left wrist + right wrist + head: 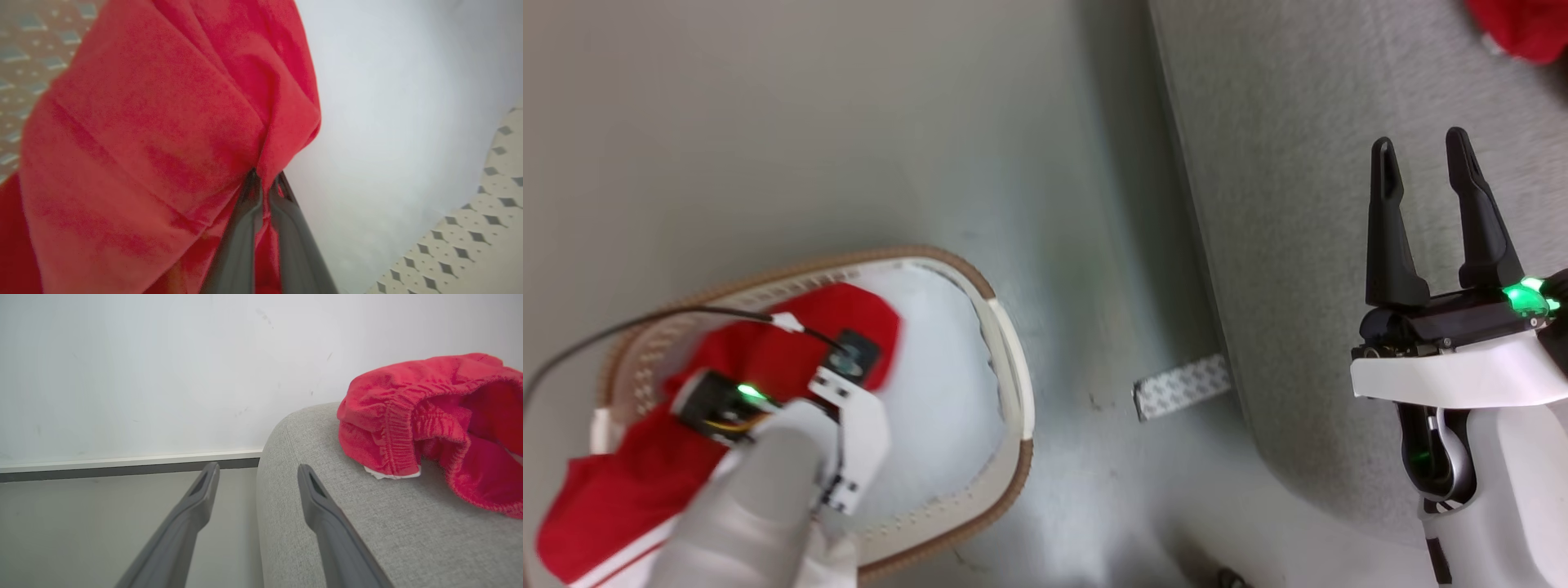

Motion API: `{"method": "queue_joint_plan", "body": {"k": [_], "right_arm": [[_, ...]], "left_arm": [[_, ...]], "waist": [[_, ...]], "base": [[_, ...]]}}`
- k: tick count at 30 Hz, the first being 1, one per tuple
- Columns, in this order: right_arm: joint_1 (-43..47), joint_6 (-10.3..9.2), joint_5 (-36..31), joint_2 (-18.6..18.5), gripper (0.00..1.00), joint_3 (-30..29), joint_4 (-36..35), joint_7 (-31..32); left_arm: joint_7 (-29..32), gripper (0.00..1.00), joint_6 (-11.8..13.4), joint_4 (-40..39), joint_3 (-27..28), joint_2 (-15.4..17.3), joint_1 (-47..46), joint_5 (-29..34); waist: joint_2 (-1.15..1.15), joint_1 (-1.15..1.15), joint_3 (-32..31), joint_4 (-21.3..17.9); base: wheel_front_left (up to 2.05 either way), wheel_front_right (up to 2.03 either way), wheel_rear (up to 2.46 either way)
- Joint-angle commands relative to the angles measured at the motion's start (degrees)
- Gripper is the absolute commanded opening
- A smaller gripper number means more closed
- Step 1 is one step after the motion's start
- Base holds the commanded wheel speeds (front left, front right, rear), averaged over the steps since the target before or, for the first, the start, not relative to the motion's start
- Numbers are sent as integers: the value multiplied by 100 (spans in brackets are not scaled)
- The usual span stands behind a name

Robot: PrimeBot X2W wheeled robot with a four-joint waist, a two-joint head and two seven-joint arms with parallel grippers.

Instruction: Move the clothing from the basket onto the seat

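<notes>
Left gripper [265, 179] is pressed together on a fold of the red garment [163, 122], inside the basket [1013, 408]. Its two dark fingers meet at the tips, and the cloth puckers tightly where they bite. Pinching a gathered fold takes up several layers at once, which is likely a firmer hold than one loose edge.

The garment lies partly on the basket's bottom. It also spills over the basket's rim on the side away from the seat [1298, 163], where a white stripe shows. The task's next step, by judgement, is to lift it clear of the basket wall.

Right gripper [1419, 143] is spread wide and holds nothing. It hangs over the seat, well apart from the basket, probably kept clear of the working arm.

A second red garment [429, 416] rests on the seat, farther from the basket than the right gripper.

Materials:
- Basket: oval, smooth white plastic, with walls pierced by small diamond holes and a brown woven-look rim.
- Garments: soft, matte, limp cloth. The second one has a gathered elastic band.
- Seat: light grey coarse weave with rounded corners.
- Floor [768, 122]: smooth and faintly glossy. A patterned tape strip [1180, 385] lies between the basket and the seat.
</notes>
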Motion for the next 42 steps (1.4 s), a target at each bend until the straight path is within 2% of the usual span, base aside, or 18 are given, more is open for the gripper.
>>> {"method": "queue_joint_plan", "body": {"k": [1, 5, 13, 17, 21, 27, 37, 42], "right_arm": [[-6, -13, -69, 0, 100, -37, 55, 5], [191, -13, -265, -5, 100, -86, 130, 6], [621, -13, -420, -291, 100, -2, 375, 6], [869, -13, -441, -416, 100, 82, 512, 5], [1081, -13, -415, -485, 100, 152, 603, 6], [1375, -13, -392, -541, 100, 117, 627, 6], [1728, -13, -335, -394, 100, 182, 651, 6], [1763, -13, -325, -376, 100, 190, 657, 6]], "left_arm": [[-106, 0, -32, 4, 6, -76, 124, -87], [-524, 0, -121, -36, 65, -374, 323, -301], [-1577, 0, -282, -146, 33, -631, 1007, -699], [-1890, 0, -335, -540, 13, -651, 1334, -1234], [-1962, 0, -344, -1310, -390, -651, 1688, -2030], [-2012, 0, -339, -2140, -727, -643, 1712, -2424], [-2003, 0, -342, -4004, -399, -478, 1801, -2952], [-1875, 0, -332, -4547, -338, -477, 1667, -3107]], "waist": [[0, 0, -426, 149], [0, 0, -1127, 371], [0, 0, -2562, 942], [0, 0, -3154, 1173], [0, 0, -3616, 1355], [0, 0, -4032, 1610], [0, 0, -4356, 1704], [0, 0, -4425, 1713]], "base": [[0, 0, 0], [0, 0, 0], [0, 0, 0], [0, 0, 0], [0, 0, 0], [0, 0, 0], [0, 0, 0], [0, 0, 0]]}}
